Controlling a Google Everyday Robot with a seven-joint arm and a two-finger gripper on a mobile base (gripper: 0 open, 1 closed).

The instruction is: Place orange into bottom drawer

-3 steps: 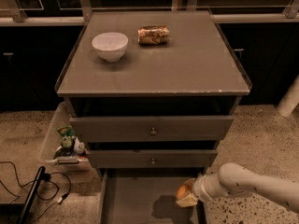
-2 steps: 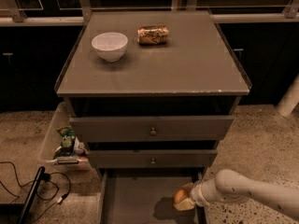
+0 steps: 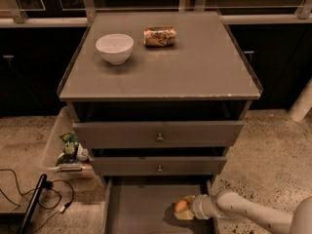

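Observation:
The orange (image 3: 181,205) is a small round fruit held in my gripper (image 3: 184,209) at the right side of the open bottom drawer (image 3: 139,208), low over its flat grey floor. The white arm reaches in from the lower right. The gripper's fingers are closed around the orange. The drawer is pulled out below two closed drawers with brass knobs (image 3: 159,137).
A white bowl (image 3: 114,48) and a brown-gold can (image 3: 159,36) lying on its side sit on the cabinet top. A clear bin with snack packets (image 3: 68,150) stands at the cabinet's left. Black cables (image 3: 29,199) lie on the floor at lower left.
The gripper with the orange has moved a little left and lower over the bottom drawer's floor.

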